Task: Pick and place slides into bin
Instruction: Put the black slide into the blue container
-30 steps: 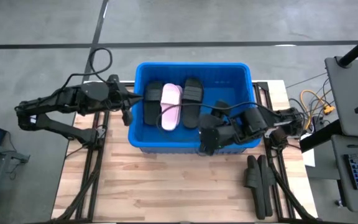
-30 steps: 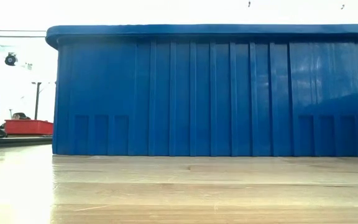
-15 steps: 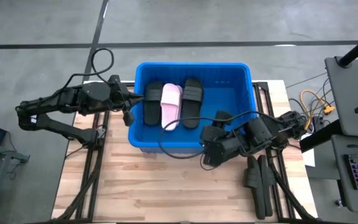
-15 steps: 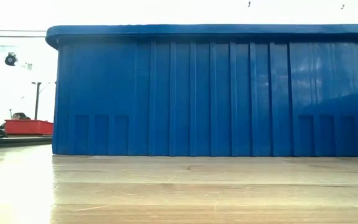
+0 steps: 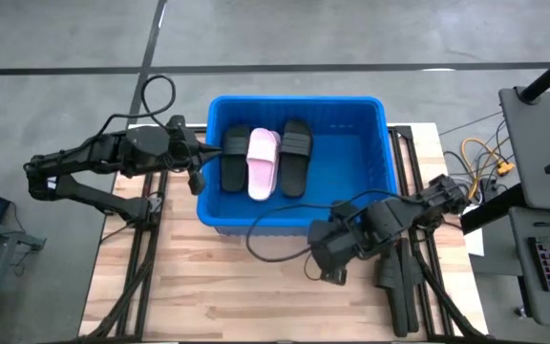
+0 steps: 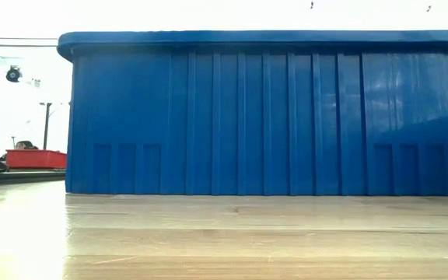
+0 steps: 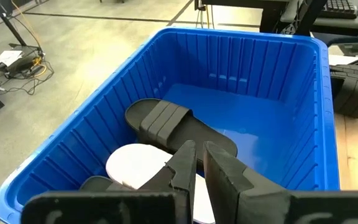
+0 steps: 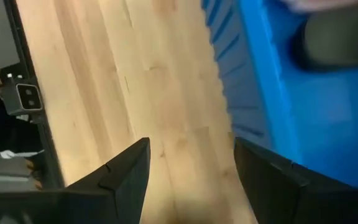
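The blue bin [image 5: 299, 205] stands at the table's middle; its ribbed near wall fills the low view [image 6: 263, 117]. Inside, at its left end, lie a black slide [image 5: 235, 159], a pale pink slide [image 5: 262, 162] and a second black slide [image 5: 295, 156]; they also show in the left wrist view, the black one [image 7: 166, 121] and the pink one [image 7: 135, 165]. My left gripper [image 5: 202, 158] [image 7: 199, 163] hangs shut and empty over the bin's left rim. My right gripper [image 5: 329, 268] [image 8: 188, 168] is open and empty over the bare wood in front of the bin's near wall [image 8: 247, 74].
More black slides [image 5: 396, 277] lie on the table at the near right, beside my right arm; they also show beyond the bin in the left wrist view [image 7: 353, 93]. A loose cable [image 5: 275, 250] loops over the wood in front of the bin. The right half of the bin floor [image 5: 351, 158] is bare.
My right gripper has drawn back from over the near middle of the bin, across the near wall, toward the table's near edge, and now hangs over the wood. It stays empty. The slides in the bin have not moved.
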Robot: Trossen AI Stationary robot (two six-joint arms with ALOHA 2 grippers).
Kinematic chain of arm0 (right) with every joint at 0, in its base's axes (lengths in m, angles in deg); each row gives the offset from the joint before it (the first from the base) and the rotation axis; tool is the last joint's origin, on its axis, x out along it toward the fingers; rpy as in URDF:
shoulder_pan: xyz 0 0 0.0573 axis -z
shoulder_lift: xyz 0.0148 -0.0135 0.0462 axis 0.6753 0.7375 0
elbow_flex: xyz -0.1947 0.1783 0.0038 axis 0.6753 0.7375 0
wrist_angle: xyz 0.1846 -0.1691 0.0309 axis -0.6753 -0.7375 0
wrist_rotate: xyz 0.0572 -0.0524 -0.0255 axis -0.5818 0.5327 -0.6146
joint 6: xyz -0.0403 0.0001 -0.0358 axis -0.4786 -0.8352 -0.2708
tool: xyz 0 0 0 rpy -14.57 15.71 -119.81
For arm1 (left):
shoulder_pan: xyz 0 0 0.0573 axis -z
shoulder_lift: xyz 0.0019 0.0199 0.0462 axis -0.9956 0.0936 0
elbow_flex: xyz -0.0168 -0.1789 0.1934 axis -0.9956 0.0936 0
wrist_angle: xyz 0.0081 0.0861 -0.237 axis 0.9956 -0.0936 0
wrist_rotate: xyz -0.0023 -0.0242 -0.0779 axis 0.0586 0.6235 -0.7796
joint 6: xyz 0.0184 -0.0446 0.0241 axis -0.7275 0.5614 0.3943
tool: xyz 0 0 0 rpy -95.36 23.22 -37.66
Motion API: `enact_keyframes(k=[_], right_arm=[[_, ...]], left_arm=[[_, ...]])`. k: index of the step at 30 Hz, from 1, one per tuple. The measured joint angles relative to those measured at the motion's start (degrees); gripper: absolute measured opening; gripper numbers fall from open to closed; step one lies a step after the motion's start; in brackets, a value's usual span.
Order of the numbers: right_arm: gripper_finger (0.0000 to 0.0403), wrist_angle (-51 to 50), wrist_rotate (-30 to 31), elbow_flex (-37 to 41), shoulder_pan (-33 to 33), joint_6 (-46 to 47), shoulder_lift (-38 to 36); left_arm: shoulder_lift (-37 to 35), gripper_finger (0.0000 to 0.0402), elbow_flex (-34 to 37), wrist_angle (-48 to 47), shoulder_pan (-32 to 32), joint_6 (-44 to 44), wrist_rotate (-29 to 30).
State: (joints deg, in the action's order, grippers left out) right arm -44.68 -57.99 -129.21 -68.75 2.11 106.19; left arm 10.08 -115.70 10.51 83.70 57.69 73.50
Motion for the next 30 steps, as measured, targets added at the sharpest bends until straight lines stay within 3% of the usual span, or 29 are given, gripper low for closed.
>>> enact_keyframes(k=[10,15,30], right_arm=[[0.0221,0.4,-0.4,3.2,-2.3,8.8,0.0],[0.0221,0.4,-0.7,5.9,-3.2,8.4,0.0],[0.0221,0.9,-9.3,8.7,-5.6,8.7,0.0]], left_arm=[[-0.1,0.0017,0.0,0.0,0.0,-1.0,0.0],[-0.1,0.0017,0.0,0.0,0.0,-1.0,0.0],[-0.2,0.0017,0.0,0.0,0.0,-1.0,0.0]])
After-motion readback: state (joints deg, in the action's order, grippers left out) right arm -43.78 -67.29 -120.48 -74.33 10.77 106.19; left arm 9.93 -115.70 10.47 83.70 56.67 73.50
